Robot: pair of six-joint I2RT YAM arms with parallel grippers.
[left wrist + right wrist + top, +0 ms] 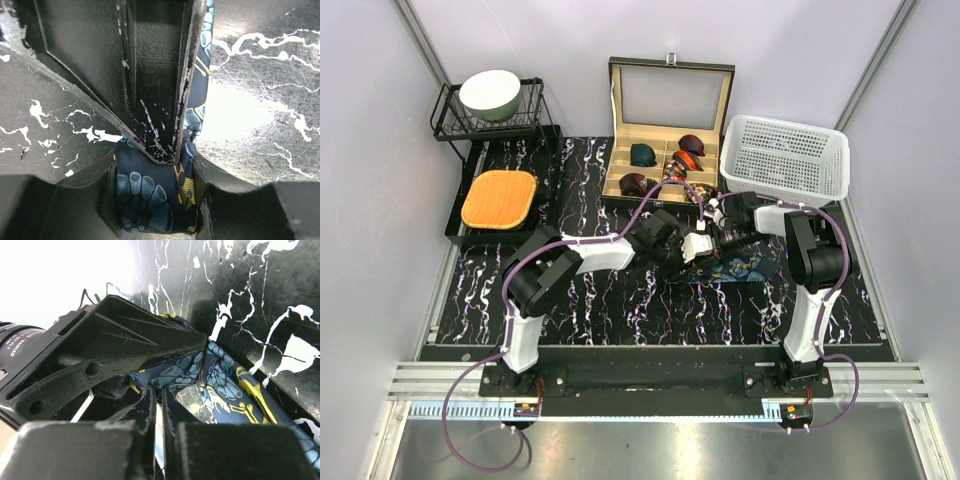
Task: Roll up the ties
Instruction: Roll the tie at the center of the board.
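Slippage risk: left gripper (692,250) clamps tie (145,200), right gripper (157,390) jaws near shut, can't tell if cloth's caught. Lose that pinch, roll goes loose.

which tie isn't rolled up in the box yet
The navy tie with the teal and gold pattern: it lies spread on the table, while the other ties sit coiled in the box.

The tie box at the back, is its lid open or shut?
Open. The box lid stands upright, and coiled ties show in the compartments below it.
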